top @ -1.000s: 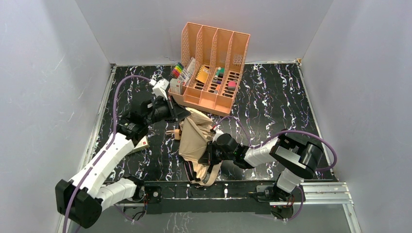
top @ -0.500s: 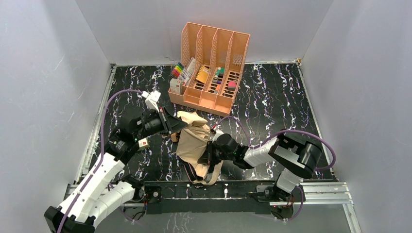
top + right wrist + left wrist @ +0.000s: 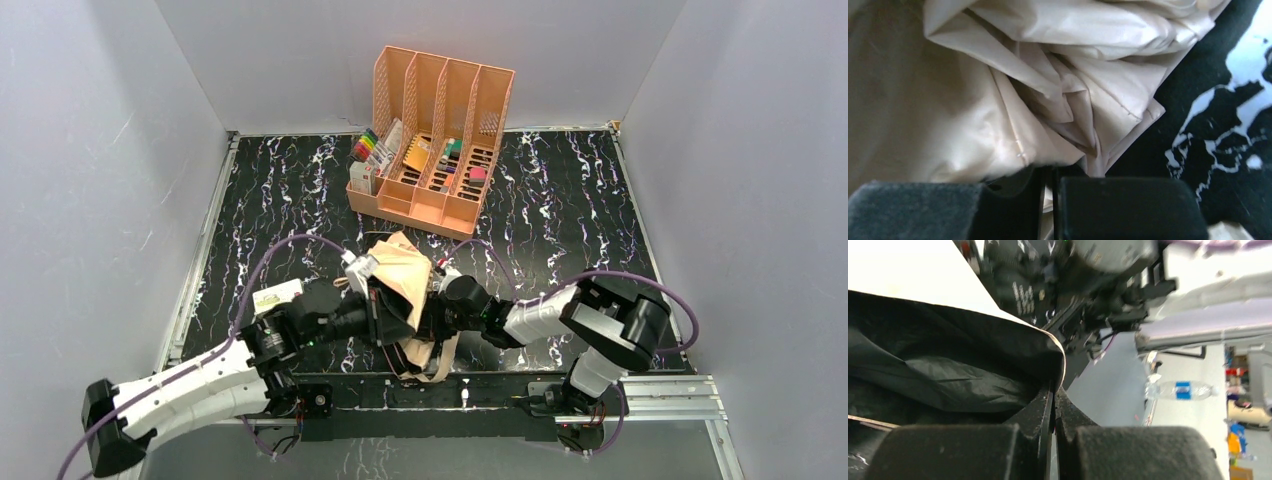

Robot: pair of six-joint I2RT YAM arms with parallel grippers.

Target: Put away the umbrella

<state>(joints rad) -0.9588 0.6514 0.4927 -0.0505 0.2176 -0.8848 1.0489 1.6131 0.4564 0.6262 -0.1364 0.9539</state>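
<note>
The umbrella (image 3: 405,285) lies on the table (image 3: 560,210) near the front edge, between the two arms and reaching almost to the front of the rack (image 3: 430,130) at the back. It is a loose heap, tan on top and black under. The left gripper (image 3: 1053,390) is pinched tight on the thin edge of a flap, and the black side of that flap hangs over its fingers. The right gripper (image 3: 1049,177) sits low on the tan folds with its jaws close together, but the cloth hides the tips, so I cannot tell if it has a real hold or just rests there. I think the step in hand is folding the loose flaps in, so the umbrella turns into a small, neat roll. To do it well, the left arm should pull its flap flat across the heap, low and slow, so the cloth stays smooth and does not bunch. The right arm should press the heap down so it does not slide. Only one arm should let go at a time, or the folds will likely spring open. The two grippers are very near each other, so short, gentle moves are best. The thin ribs could bend if the cloth is tugged hard.
</note>
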